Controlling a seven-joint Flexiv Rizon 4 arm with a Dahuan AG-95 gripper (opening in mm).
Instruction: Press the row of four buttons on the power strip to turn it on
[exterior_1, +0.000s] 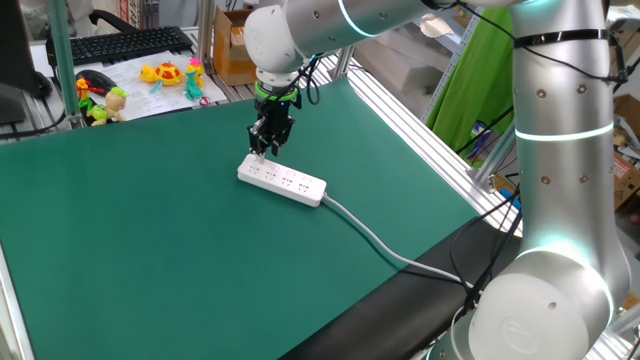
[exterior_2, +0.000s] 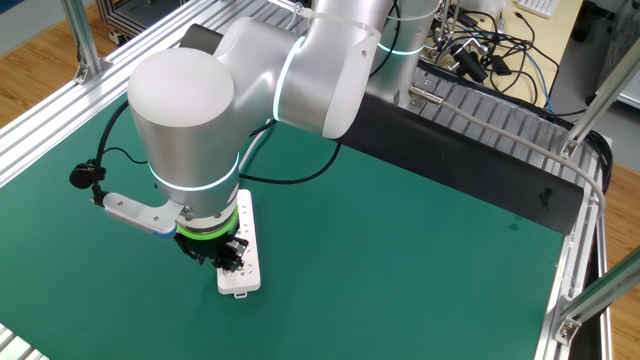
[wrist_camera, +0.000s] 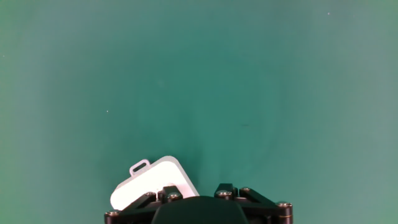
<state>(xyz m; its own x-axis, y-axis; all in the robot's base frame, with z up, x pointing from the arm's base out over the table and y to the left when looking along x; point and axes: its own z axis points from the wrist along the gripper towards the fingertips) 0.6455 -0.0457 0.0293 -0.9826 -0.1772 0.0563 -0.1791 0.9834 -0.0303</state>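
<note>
The white power strip (exterior_1: 283, 180) lies flat on the green mat, its grey-white cable (exterior_1: 385, 243) trailing toward the front right. Its dark socket groups show, but the four buttons are too small to pick out. My gripper (exterior_1: 262, 152) points straight down over the strip's left end, the end away from the cable. Whether the fingertips touch the strip I cannot tell. From the other fixed view the arm hides part of the strip (exterior_2: 243, 268) and the gripper (exterior_2: 228, 256) sits right on top of it. The hand view shows only the strip's rounded end (wrist_camera: 155, 182) behind the black gripper body (wrist_camera: 196, 210); the fingertips are hidden.
A black keyboard (exterior_1: 130, 42), small plastic toys (exterior_1: 160, 73) and a cardboard box (exterior_1: 235, 40) sit behind the mat's far edge. Aluminium frame rails (exterior_1: 420, 130) run along the mat's right side. The arm's large base (exterior_1: 545, 300) stands at the front right.
</note>
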